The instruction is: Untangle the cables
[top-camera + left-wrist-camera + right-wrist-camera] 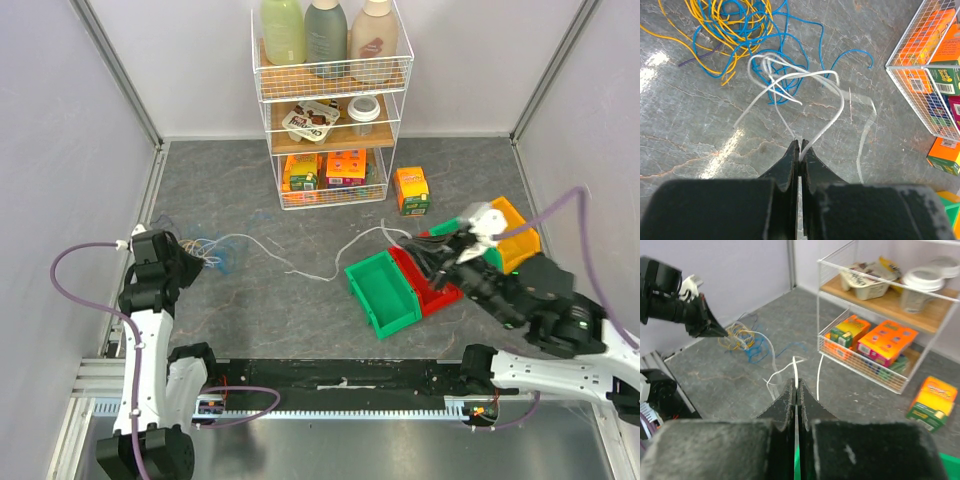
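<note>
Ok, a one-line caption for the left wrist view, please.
Left gripper shut on a white cable, its loops running into the yellow-and-blue tangle on the grey table.

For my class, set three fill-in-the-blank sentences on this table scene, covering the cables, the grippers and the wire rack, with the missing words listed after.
1. The left gripper and the right gripper are each shut on a cable coloured ____.
2. The loops of the yellow cable are interwoven with loops of a ____ cable.
3. The top shelf of the wire rack holds ____ bottles.

Missing words: white; blue; three.
</note>
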Available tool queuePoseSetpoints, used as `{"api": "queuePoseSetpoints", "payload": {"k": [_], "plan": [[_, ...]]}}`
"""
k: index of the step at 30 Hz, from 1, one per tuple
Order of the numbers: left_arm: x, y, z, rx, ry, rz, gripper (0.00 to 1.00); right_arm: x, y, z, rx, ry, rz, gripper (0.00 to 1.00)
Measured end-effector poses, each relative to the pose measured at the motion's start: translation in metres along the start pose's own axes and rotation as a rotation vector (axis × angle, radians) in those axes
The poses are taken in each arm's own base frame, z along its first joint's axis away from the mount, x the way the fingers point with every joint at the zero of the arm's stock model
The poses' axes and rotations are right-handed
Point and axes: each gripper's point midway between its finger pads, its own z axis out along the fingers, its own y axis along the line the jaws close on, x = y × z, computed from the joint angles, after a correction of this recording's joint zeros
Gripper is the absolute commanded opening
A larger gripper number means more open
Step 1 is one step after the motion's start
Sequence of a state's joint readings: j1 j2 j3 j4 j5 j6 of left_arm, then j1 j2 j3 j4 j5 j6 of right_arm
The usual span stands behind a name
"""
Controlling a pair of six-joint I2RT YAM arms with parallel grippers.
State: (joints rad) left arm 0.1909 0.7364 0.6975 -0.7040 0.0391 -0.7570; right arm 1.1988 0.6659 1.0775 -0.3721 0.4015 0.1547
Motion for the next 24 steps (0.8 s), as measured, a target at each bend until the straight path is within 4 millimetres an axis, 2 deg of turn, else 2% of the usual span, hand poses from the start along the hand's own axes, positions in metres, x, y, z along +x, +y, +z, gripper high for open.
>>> {"api": "queuePoseSetpoints", "payload": {"k": [2,3,4,7,9,11,12,13,15,17,18,20,21,22,23,24], "plan": [[-0.001,0.001,-0.001,-0.004,-0.008,-0.001,0.02,-0.011,-0.012,-0.017,0.03,-0.026,0.001,0.0],[-0.002,0.002,0.0,-0.007,-0.011,-0.003,0.01,-0.029,-0.029,-0.04,0.068,-0.077,0.018,0.0],[-0.003,0.003,0.0,-0.013,-0.012,-0.005,0.02,-0.033,-0.032,-0.045,0.073,-0.09,0.024,0.0],[-0.002,0.005,0.005,-0.031,0.001,-0.009,0.02,-0.082,-0.067,-0.109,0.13,-0.261,0.111,0.0],[0.0,0.009,0.01,-0.051,0.021,-0.013,0.02,-0.104,-0.085,-0.148,0.14,-0.381,0.181,0.0],[0.003,0.011,0.014,-0.062,0.036,-0.014,0.02,-0.113,-0.098,-0.178,0.139,-0.476,0.241,0.0],[0.004,0.012,0.016,-0.064,0.041,-0.015,0.02,-0.112,-0.102,-0.184,0.142,-0.499,0.263,0.0],[0.005,0.013,0.017,-0.065,0.045,-0.016,0.02,-0.11,-0.103,-0.184,0.151,-0.499,0.269,0.0],[0.005,0.014,0.017,-0.068,0.045,-0.019,0.02,-0.101,-0.101,-0.169,0.176,-0.458,0.256,0.0],[0.004,0.015,0.017,-0.07,0.041,-0.023,0.03,-0.083,-0.094,-0.14,0.21,-0.349,0.2,0.0],[0.004,0.015,0.017,-0.07,0.043,-0.023,0.14,-0.077,-0.09,-0.128,0.219,-0.306,0.175,0.0],[0.005,0.013,0.017,-0.053,0.055,-0.015,0.46,-0.063,-0.082,-0.105,0.233,-0.22,0.123,0.0],[0.007,0.01,0.017,-0.034,0.069,-0.008,0.58,-0.057,-0.079,-0.098,0.235,-0.192,0.107,0.0],[0.01,0.006,0.017,-0.011,0.086,0.004,0.67,-0.052,-0.077,-0.092,0.233,-0.169,0.093,0.0],[0.013,0.001,0.017,0.016,0.107,0.013,0.71,-0.048,-0.075,-0.089,0.231,-0.153,0.084,0.0],[0.015,-0.003,0.017,0.039,0.123,0.02,0.82,-0.045,-0.073,-0.088,0.221,-0.146,0.081,0.0]]}}
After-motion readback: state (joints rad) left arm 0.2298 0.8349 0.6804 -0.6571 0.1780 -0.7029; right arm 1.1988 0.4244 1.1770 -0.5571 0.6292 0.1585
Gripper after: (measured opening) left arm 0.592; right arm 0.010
